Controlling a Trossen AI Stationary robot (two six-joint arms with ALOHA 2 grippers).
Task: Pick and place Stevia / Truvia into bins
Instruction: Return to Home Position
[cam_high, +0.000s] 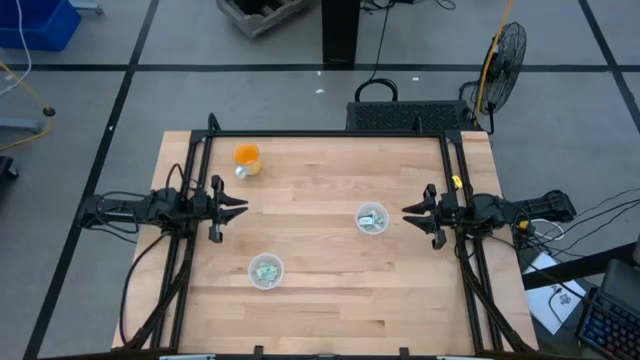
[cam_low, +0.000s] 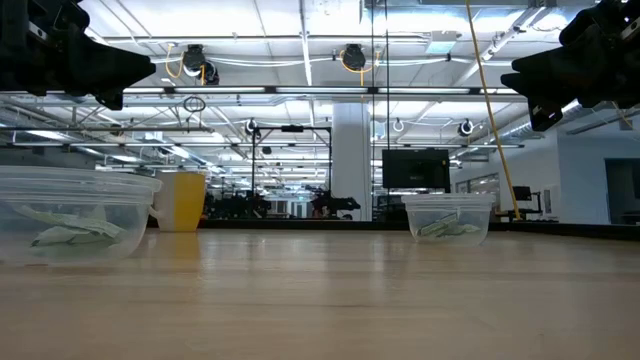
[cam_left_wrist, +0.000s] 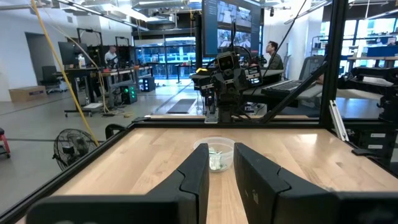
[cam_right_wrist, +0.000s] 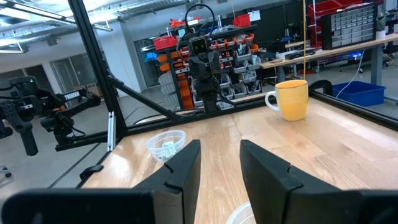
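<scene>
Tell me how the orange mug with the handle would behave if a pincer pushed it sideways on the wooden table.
The orange handled mug stands upright on a broad base, so it would probably slide rather than tip. Its handle sticks out on one side, so an off-centre push may turn it. It looks rigid, not crushable.

The tabletop (cam_high: 330, 310) I work over is pale wood planking edged by a black frame (cam_high: 330, 133), and it fills the middle of the high view. Three things stand on it, well apart. An orange mug (cam_high: 247, 157) sits upright near the wood's upper left corner. One clear plastic cup (cam_high: 372, 219) stands right of centre. A second clear cup (cam_high: 266, 271) stands lower, left of centre. Both clear cups hold pale packets (cam_low: 75, 233).
</scene>
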